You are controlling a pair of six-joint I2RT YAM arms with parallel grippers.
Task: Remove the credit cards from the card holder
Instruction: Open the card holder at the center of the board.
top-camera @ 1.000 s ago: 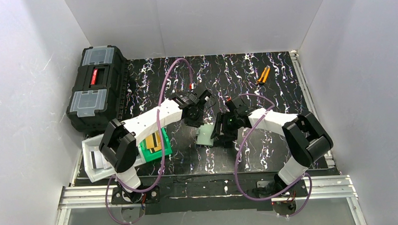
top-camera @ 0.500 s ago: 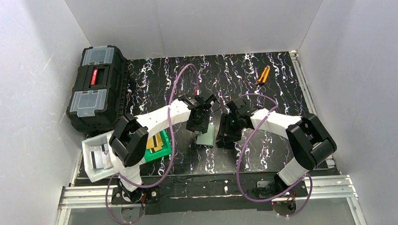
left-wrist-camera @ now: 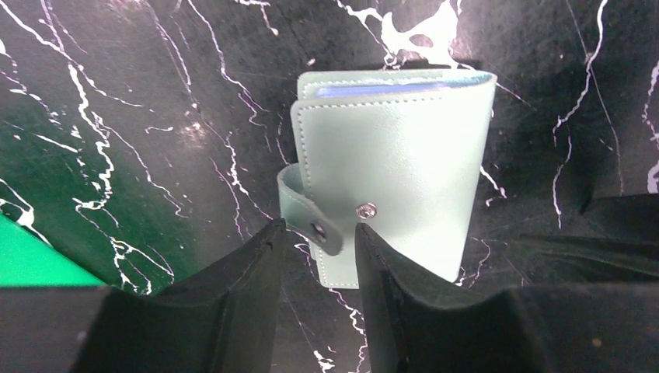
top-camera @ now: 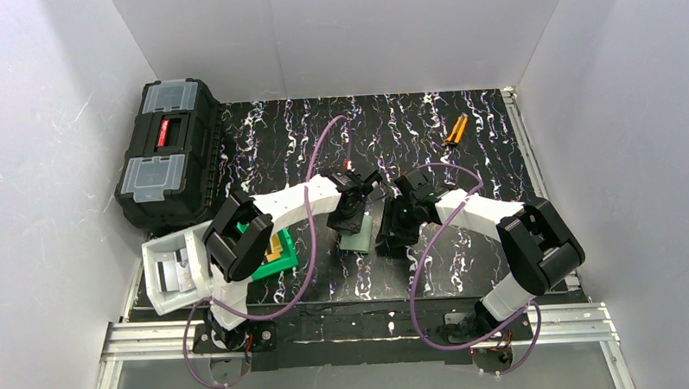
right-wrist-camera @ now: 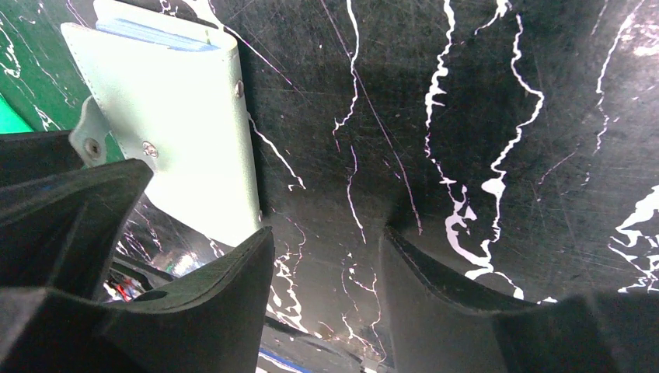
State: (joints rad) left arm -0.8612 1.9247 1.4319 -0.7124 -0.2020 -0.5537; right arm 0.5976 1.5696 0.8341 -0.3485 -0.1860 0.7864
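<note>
Three plain white walls close in a bench point(top-camera: 495, 137) topped with a black sheet veined in white and purple. A silver aluminium rail point(top-camera: 562, 318) runs along its near edge, where both arms are bolted. At the back left we see a black plastic toolbox point(top-camera: 165, 149) with clear lid compartments and a red handle. Far back on the right lies a small orange-handled tool point(top-camera: 456, 130), well apart from everything else. At the near left stand a white plastic bin point(top-camera: 159, 296) and, just beside it, a bright green plastic bin point(top-camera: 279, 266) holding flat gold-tan cards point(top-camera: 274, 246) (from above, the left arm's elbow covers part of both bins).

Near the bench's middle lies the small flat pale grey-green bifold card holder point(left-wrist-camera: 396, 179). It is folded shut, with its snap strap point(left-wrist-camera: 307, 214) unfastened and sticking out to one side. Pale blue leaf edges show at its far end; we cannot tell whether any cards are inside. The left end effector point(left-wrist-camera: 319, 227) hangs low over the holder's left long edge with its jaws partly open. The strap's tab sits between the fingertips but is not pinched, since a gap shows on one side. The right end effector point(right-wrist-camera: 326, 233) is just beside the holder's other long edge, jaws apart over bare bench, holding nothing. From above, the left wrist hides the far left part of the holder.
</note>
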